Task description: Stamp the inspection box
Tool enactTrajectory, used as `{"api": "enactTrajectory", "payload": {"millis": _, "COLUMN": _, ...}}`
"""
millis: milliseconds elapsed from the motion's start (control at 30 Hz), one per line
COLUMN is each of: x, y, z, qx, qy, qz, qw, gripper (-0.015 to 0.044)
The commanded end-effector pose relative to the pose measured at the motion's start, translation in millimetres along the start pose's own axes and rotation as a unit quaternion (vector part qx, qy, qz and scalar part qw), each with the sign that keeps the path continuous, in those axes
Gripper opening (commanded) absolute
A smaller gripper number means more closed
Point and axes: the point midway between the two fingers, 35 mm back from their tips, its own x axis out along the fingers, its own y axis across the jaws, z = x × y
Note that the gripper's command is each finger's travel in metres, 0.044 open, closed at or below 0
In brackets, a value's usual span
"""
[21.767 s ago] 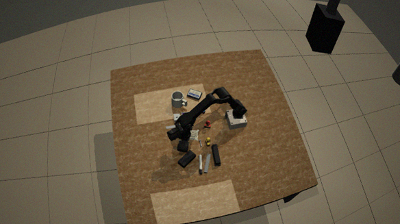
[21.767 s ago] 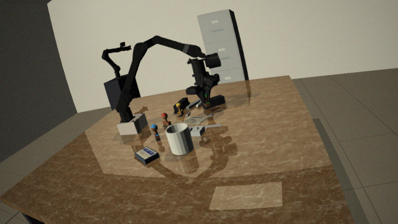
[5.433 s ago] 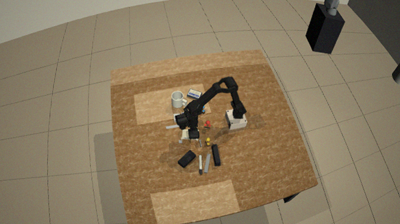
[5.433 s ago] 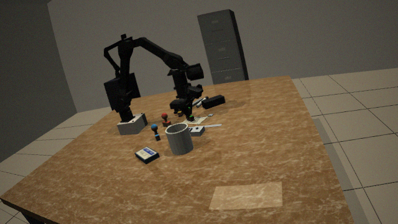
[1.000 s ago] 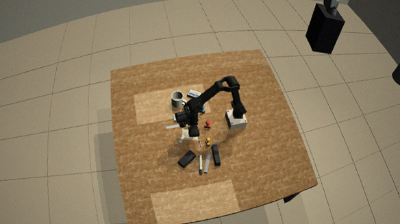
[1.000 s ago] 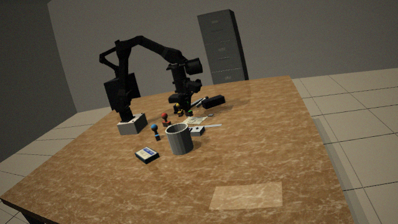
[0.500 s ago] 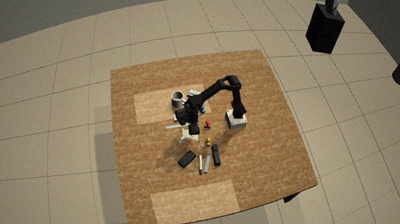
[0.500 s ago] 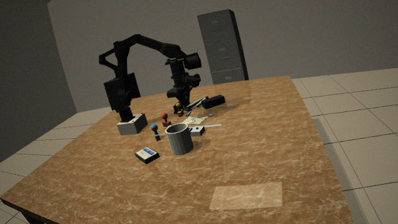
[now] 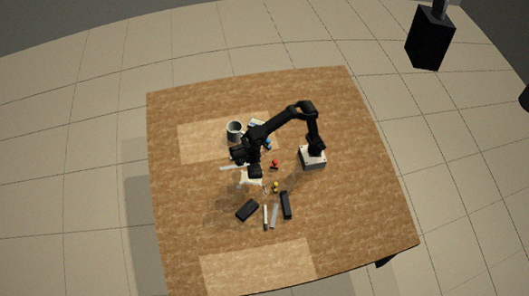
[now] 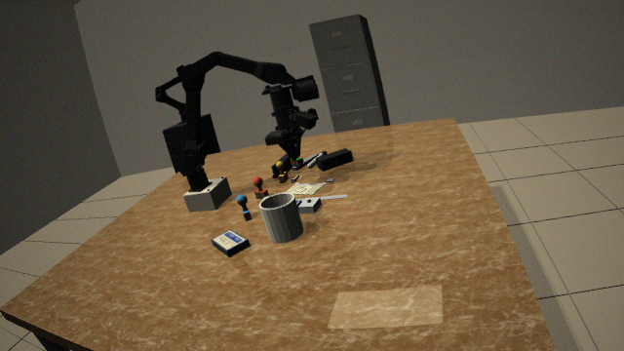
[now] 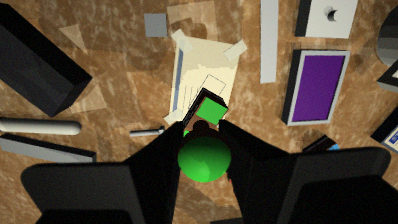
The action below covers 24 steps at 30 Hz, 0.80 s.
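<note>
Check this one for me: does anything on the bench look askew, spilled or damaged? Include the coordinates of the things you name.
Nothing stands out. The cream paper card [image 9: 250, 181] [image 10: 304, 188] [image 11: 200, 60] lies flat, its visible corners taped; the grey mug [image 9: 234, 136] [image 10: 283, 221] [image 11: 391, 40] stands upright; no spill shows around the purple ink pad [image 11: 320, 87]. The card's remaining corner is hidden.

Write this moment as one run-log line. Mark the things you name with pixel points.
tool [image 11: 200, 126]: shut on green-knobbed stamp [image 11: 204, 159] | card [image 11: 206, 62] [image 10: 306, 188]: taped down, box outline visible | purple pad [image 11: 318, 87]: uncovered | stamp return: pending

The arm [image 9: 289, 115] [image 10: 239, 63] is matte black with chunky rounded joints; its pale grey, boxy base [image 9: 305, 164] [image 10: 199, 201] carries dark screws.
</note>
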Motion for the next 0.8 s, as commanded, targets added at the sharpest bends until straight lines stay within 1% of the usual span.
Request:
{"api": "enactTrajectory", "payload": {"millis": 0, "x": -2.7, "y": 14.2, "z": 10.2, "qx": 0.001, "qy": -0.002, "qz": 0.002, "qw": 1.000, "gripper": 0.0000}}
{"api": "enactTrajectory", "payload": {"millis": 567, "x": -1.8, "y": 79.8, "z": 43.4, "qx": -0.001, "qy": -0.003, "qz": 0.004, "qw": 1.000, "gripper": 0.0000}}
{"api": "enactTrajectory", "payload": {"millis": 767, "x": -0.4, "y": 82.6, "z": 44.4, "qx": -0.001, "qy": -0.003, "qz": 0.004, "qw": 1.000, "gripper": 0.0000}}
